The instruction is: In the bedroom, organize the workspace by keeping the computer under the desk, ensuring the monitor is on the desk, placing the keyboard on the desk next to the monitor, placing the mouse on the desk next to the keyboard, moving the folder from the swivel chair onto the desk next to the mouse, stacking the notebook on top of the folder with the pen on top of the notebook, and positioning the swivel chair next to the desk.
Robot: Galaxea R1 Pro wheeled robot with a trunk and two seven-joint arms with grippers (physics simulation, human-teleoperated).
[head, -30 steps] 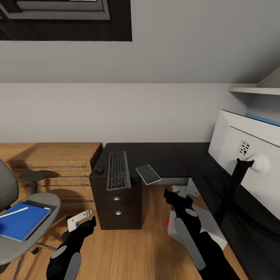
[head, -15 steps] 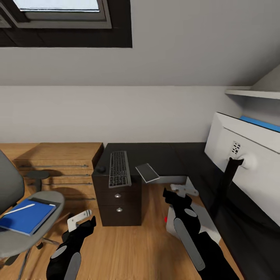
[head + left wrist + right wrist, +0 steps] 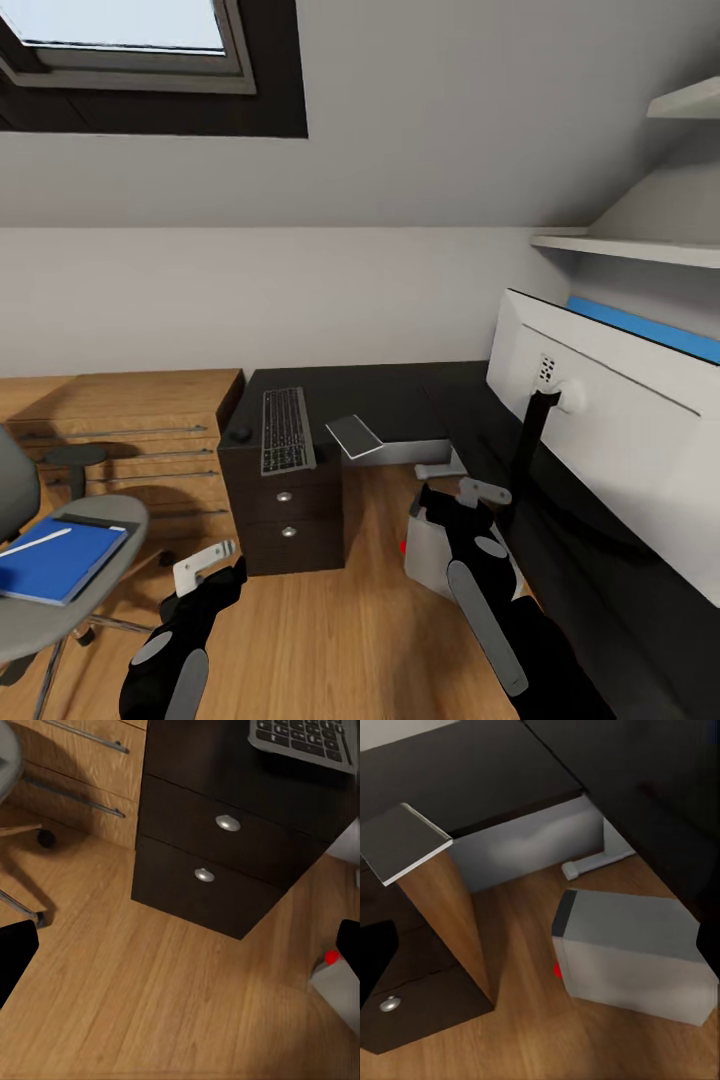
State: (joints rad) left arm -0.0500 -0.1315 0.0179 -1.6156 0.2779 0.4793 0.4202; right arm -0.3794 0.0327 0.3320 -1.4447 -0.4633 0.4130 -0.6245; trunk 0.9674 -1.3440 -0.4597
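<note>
The black desk [image 3: 400, 395] carries the keyboard [image 3: 287, 430], the mouse [image 3: 241, 434] beside it, and the grey notebook [image 3: 355, 436], which juts over the front edge. The monitor [image 3: 610, 420] stands on the desk's right wing, white back toward me. The grey computer [image 3: 432, 545] sits on the floor in the desk's inner corner. At the left, the swivel chair [image 3: 90, 590] holds the blue folder [image 3: 55, 562] with the pen [image 3: 35, 541] on it. My left gripper [image 3: 205, 568] hangs open over the floor before the drawers [image 3: 217, 847]. My right gripper [image 3: 468, 497] is open above the computer [image 3: 630, 952].
An oak drawer chest [image 3: 130, 425] stands against the wall left of the desk. White shelves [image 3: 625, 250] hang above the monitor, and a skylight [image 3: 120, 40] is at the upper left. Bare wood floor [image 3: 340, 630] lies between the chair and the desk.
The whole view has shifted: the desk, chair and monitor now sit further left and smaller, so the camera moved. Both arms keep their places in the picture; nothing on the desk or chair moved.
</note>
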